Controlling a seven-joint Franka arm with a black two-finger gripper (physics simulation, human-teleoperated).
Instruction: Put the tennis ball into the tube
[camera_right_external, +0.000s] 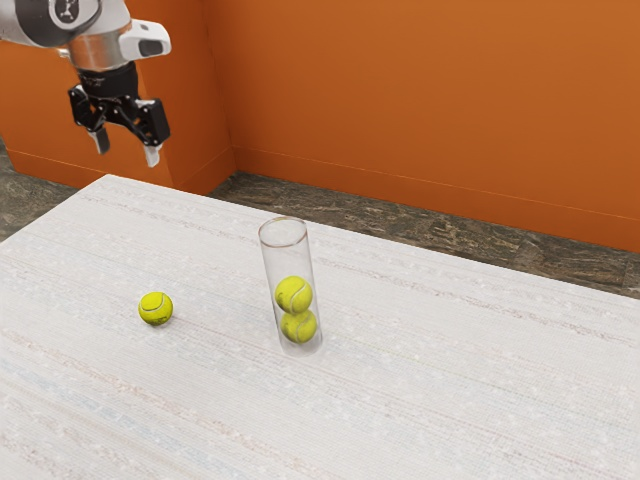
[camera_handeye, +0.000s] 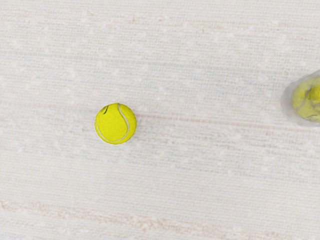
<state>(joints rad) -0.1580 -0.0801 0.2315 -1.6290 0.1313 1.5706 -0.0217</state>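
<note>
The gripper (camera_right_external: 124, 152) hangs in the air above the table (camera_right_external: 420, 390), its fingers spread apart with nothing between them. The ball (camera_right_external: 156, 308) sits on the table, apart from the upright clear tube (camera_right_external: 285, 232), which holds two balls (camera_right_external: 294, 295), one on the other.

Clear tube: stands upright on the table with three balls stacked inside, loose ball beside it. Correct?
Not quite: the exterior view shows two balls stacked inside the tube, not three. It stands upright on the table, loose ball beside it.
</note>
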